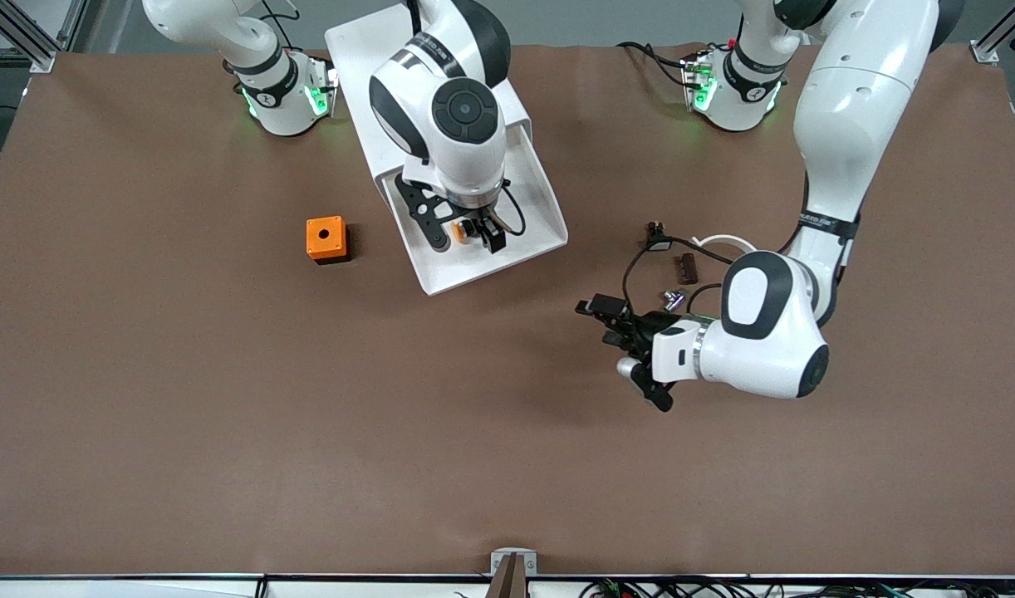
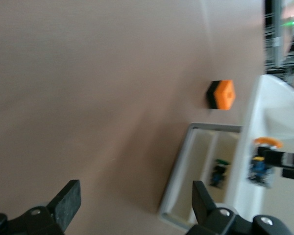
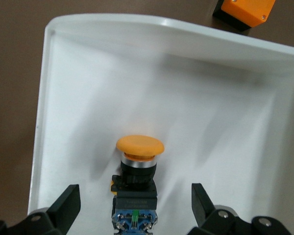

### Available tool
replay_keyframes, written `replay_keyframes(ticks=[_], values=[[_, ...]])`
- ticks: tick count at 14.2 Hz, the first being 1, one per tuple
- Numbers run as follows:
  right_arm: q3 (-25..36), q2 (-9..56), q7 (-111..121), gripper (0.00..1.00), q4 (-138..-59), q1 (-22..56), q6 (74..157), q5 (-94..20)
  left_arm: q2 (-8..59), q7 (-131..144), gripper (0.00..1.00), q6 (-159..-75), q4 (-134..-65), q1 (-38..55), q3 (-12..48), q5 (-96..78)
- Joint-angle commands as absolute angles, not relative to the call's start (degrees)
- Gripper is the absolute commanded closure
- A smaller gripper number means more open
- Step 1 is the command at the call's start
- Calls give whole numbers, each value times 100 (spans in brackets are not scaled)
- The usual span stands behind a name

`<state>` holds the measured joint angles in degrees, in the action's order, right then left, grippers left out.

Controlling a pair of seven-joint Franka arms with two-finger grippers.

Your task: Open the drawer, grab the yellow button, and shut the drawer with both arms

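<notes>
The orange box [image 1: 327, 239] with its round hole sits on the brown table [image 1: 183, 399] toward the right arm's end, apart from the work and out of the way of both arms.

Beside it, toward the middle of the table, the white drawer [image 1: 520, 241] stands pulled out, so its tray is exposed from above. The button [image 3: 137, 183] lies inside that tray on its side, orange cap pointing toward the tray's side wall nearest the orange box, black middle and bluish rear trailing toward the gripper. The right gripper [image 1: 466, 232] hangs directly over it, fingers spread wide with one on each side of the button and touching nothing. That straddling pose looks like the set-up for a pinch across the body, so the step in hand is probably the pick.

Farther toward the left arm's end, a few small dark parts [image 1: 684, 267] lie on the table near the left arm. The left gripper [image 1: 636, 353] hovers over bare table, clear of the drawer, fingers fully parted and empty. It is still on the move.
</notes>
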<state>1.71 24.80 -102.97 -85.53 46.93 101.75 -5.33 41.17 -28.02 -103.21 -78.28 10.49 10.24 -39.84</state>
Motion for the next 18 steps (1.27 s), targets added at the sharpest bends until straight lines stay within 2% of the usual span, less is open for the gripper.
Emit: replay_keyframes(ticks=[1,6,10,12,14,16,18], values=[[220,2575,-10432,0,-8508,4807,10248,-571,3973,-2611,0,-10310,-7884,1003,853,-3290],[220,2689,-10441,0,-8508,4869,10257,-571,3832,-1611,0,-10345,-7674,1151,861,-1893],[220,2689,-10433,57,-8490,4852,10248,-571,3832,-372,0,-10424,-7594,1476,844,-1091],[220,2681,-10424,76,-8473,4843,10213,-571,3832,496,0,-10441,-7594,1529,844,-933],[220,2663,-10406,84,-8429,4817,10178,-571,3832,1271,0,-10441,-7594,1608,853,-792],[220,2646,-10467,87,-8350,4816,10125,-580,3832,2139,0,-10441,-7602,1774,853,-747],[220,2637,-10450,87,-7956,4755,9557,-580,3832,3011,0,-10476,-7594,1959,852,-642]])
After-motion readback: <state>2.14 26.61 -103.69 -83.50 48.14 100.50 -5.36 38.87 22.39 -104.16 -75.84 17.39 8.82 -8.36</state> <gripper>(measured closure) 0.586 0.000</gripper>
